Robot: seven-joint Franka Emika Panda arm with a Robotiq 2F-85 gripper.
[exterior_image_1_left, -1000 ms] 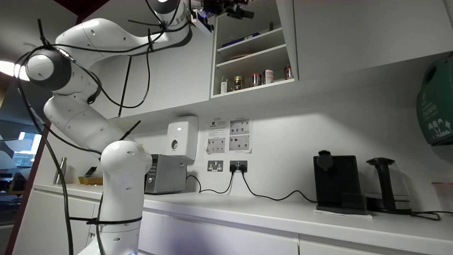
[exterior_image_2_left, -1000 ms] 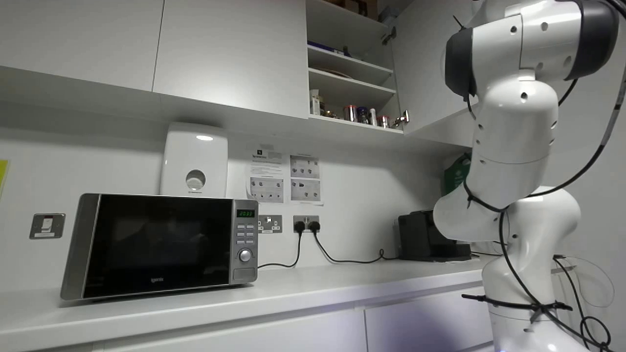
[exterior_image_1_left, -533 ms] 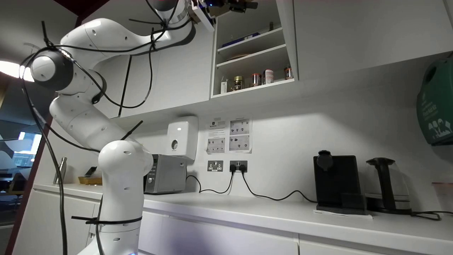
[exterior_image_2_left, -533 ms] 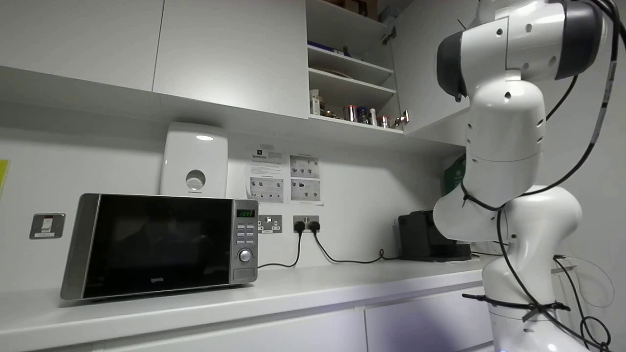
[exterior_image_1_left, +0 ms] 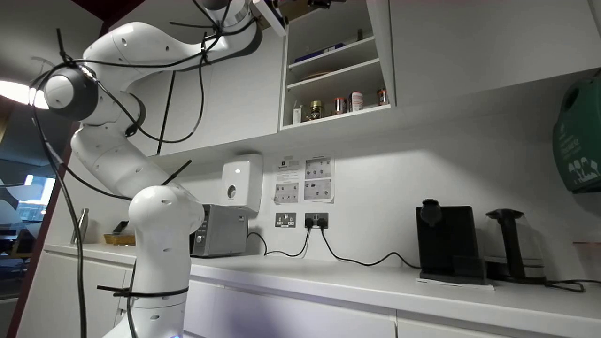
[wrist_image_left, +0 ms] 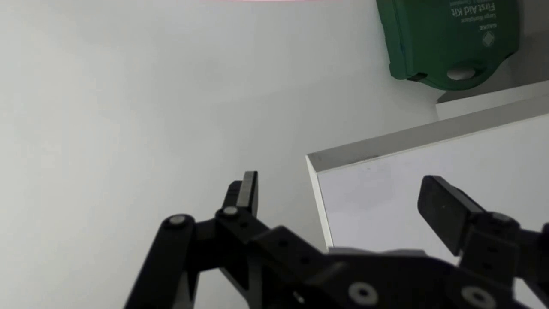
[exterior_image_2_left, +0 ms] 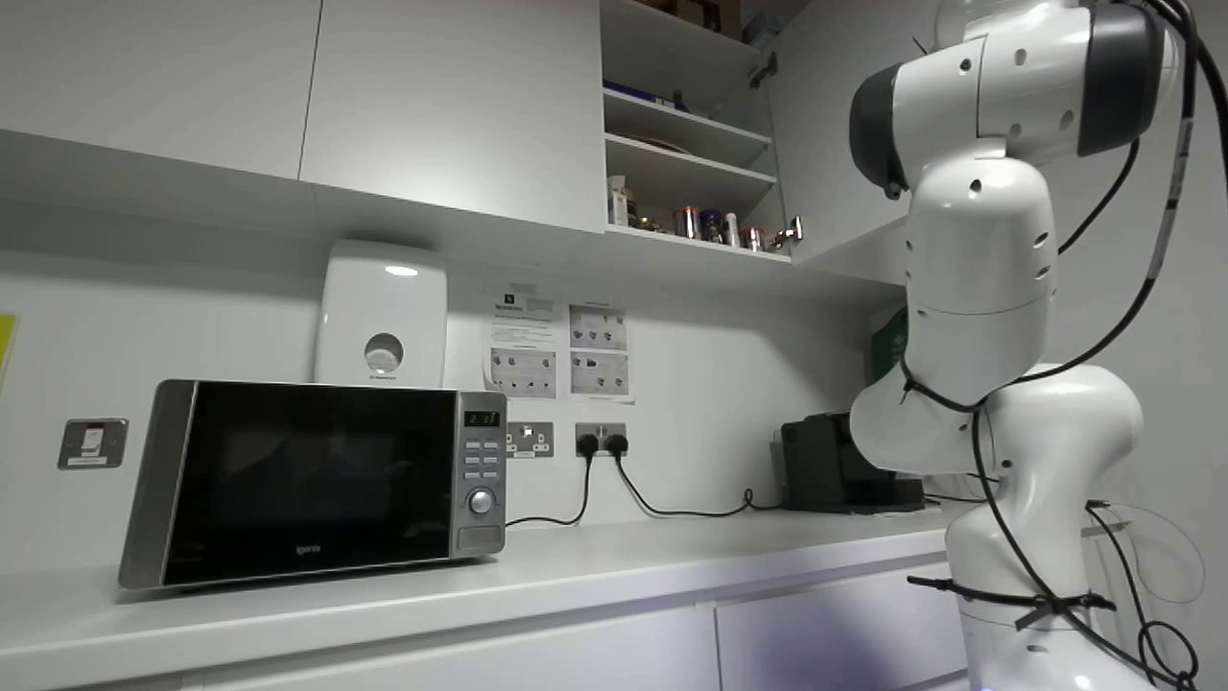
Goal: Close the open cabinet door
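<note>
The cabinet door (exterior_image_2_left: 839, 125) is a flat white panel standing swung out from the open cabinet (exterior_image_2_left: 691, 187), with its hinges visible. In an exterior view a narrow white strip beside the shelves (exterior_image_1_left: 384, 47) appears to be the door nearly edge-on. The wrist view is upside down. There a white panel corner (wrist_image_left: 369, 201), apparently the door's free lower corner, lies beyond my gripper (wrist_image_left: 339, 193). The gripper is open, its fingers wide apart with nothing between them. One finger overlaps the panel in view, the other the wall; contact is not visible. In an exterior view the gripper (exterior_image_1_left: 324, 3) is mostly cut off by the top edge.
Jars (exterior_image_1_left: 317, 110) stand on the cabinet's lowest shelf. White neighbouring fronts (exterior_image_2_left: 451, 96) flank it. A green first aid kit (wrist_image_left: 454, 43) hangs at the far end. Below are the counter (exterior_image_1_left: 328, 277), a microwave (exterior_image_2_left: 317, 480), a coffee machine (exterior_image_1_left: 448, 244) and a kettle (exterior_image_1_left: 512, 249).
The gripper has moved sideways, largely out of the top of an exterior view. The arm's elbow has shifted slightly towards the cabinet. The door and jars have not visibly moved.
</note>
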